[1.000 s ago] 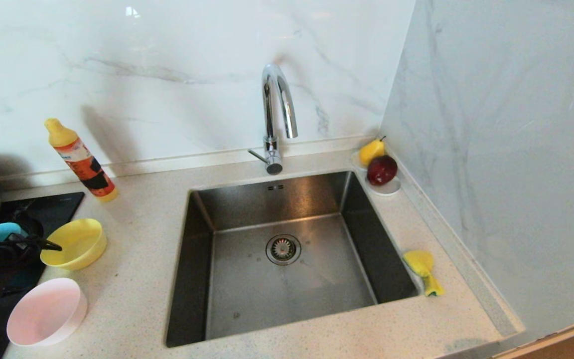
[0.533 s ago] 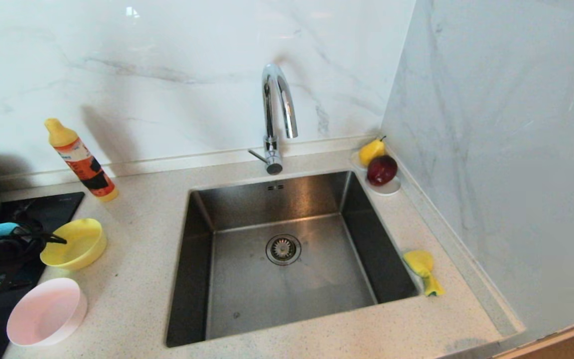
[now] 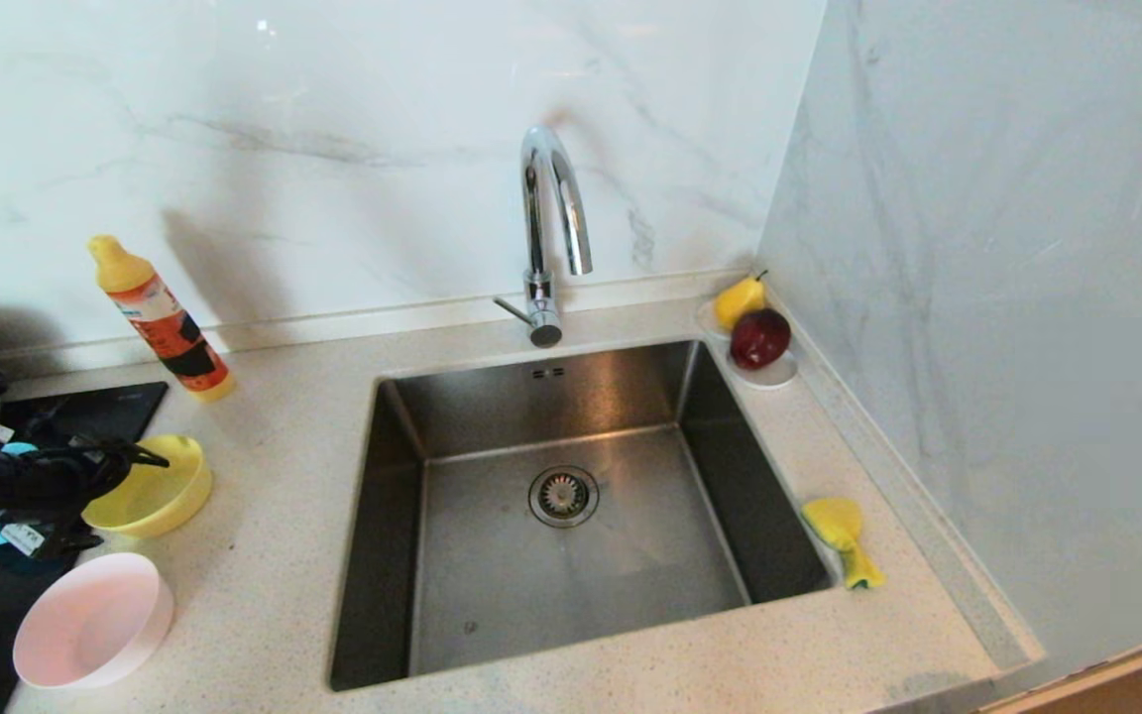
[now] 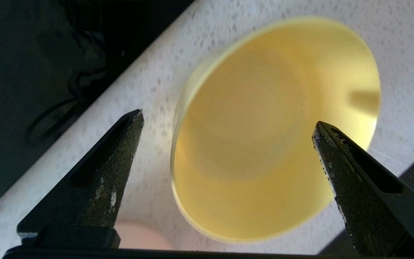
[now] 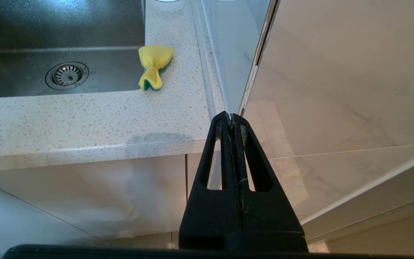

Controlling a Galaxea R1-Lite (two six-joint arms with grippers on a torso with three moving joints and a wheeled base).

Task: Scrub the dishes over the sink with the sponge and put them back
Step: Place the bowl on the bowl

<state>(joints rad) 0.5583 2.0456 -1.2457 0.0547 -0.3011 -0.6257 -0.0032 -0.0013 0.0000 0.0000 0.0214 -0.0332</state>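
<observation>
Two grippers: left gripper [image 4: 228, 120] spread wide over yellow bowl [image 3: 157, 488] on counter, nothing held; right gripper [image 5: 231, 116] pinched together below counter edge. Sponge [image 3: 841, 537] beside sink [image 3: 412, 496]. Bottle [image 3: 163, 319] label unreadable.

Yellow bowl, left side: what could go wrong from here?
The left gripper hangs open over the yellow bowl, nothing gripped. Closing on the rim could tip or slide the light bowl. The pink bowl sits close by and might get knocked. The sponge lies crumpled at the sink edge.
</observation>
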